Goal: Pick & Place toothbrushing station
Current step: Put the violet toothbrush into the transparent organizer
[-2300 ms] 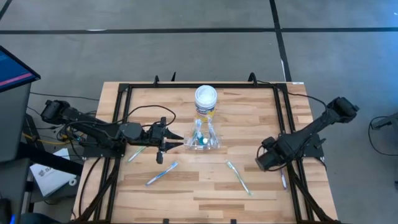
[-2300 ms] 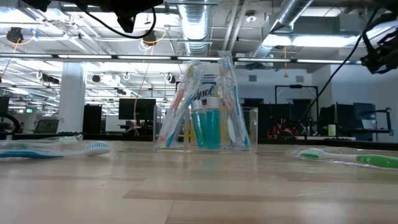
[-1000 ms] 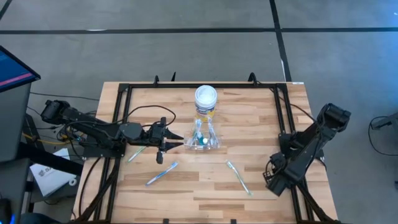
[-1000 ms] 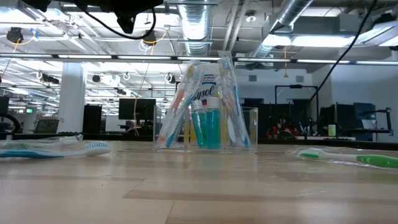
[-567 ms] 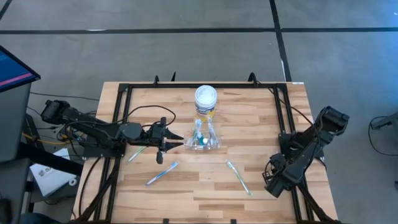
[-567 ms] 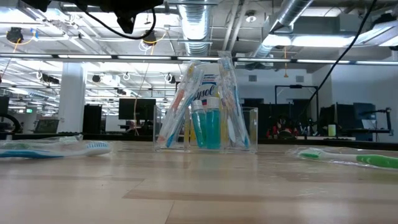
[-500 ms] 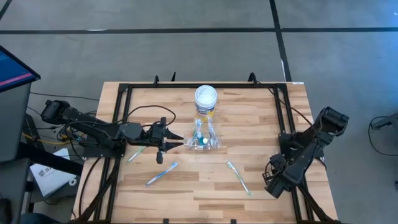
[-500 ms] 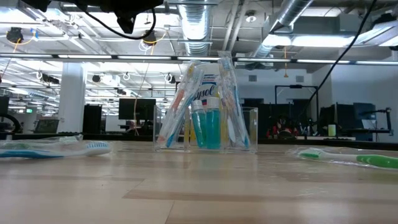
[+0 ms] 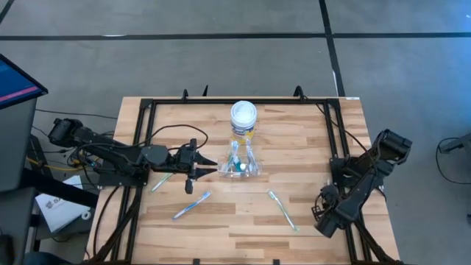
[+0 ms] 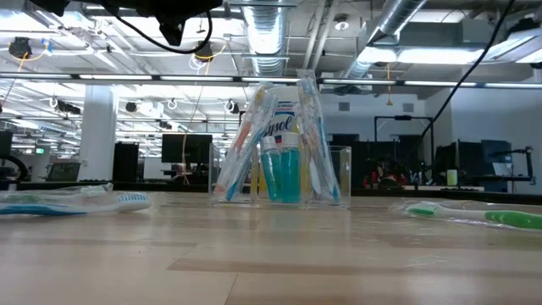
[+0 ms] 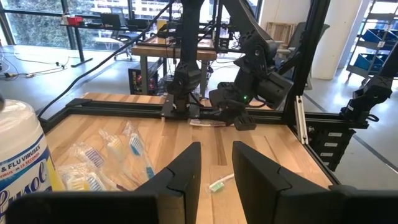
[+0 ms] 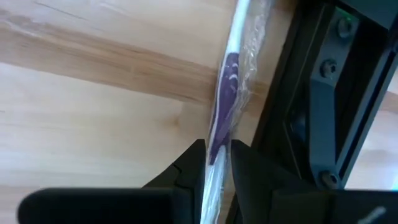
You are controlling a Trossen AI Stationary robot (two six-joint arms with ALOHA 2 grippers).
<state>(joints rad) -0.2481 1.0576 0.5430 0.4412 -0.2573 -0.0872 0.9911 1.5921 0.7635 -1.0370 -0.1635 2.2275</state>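
1. At the near part of the pale wooden surface [image 9: 243, 230], two slim loose toothbrushes lay flat and well apart: a blue-and-white toothbrush [image 9: 191, 205] toward the left and a green-and-white toothbrush [image 9: 282, 209] toward the right. Nothing touched either one.
2. The right hand [image 12: 217, 148] was down at the near right edge of the surface. Its fingers stood narrow, still open around a purple-and-white toothbrush in a clear wrapper [image 12: 227, 71].
3. That toothbrush ran just beside the black metal frame rail [image 12: 311, 112], which crowded the hand on that side. The toothbrush still lay on the wood.
4. Farther in, at mid-surface, the left hand [image 11: 217, 147] hung high just left of the small clear plastic cup [image 9: 240, 167]. Its fingers were moderately parted, with only bare wood showing between them.
5. Another wrapped toothbrush [image 9: 162, 181] lay partly under the left arm, which covered part of it from above.
6. The cup stood upright at the middle of the surface. It held a bundle of wrapped blue-and-white and pink-and-white toothbrushes [image 10: 246, 148] leaning against its walls, and a teal tube [image 10: 280, 174] stood among them.
7. Right behind the cup stood the larger yellow jar with a white lid [image 9: 243, 115], so close that its label showed through the clear plastic in the low view.
8. Beyond the far edge of the surface lay a grey floor, and the low view showed a workshop with desks, screens and ceiling ducts.
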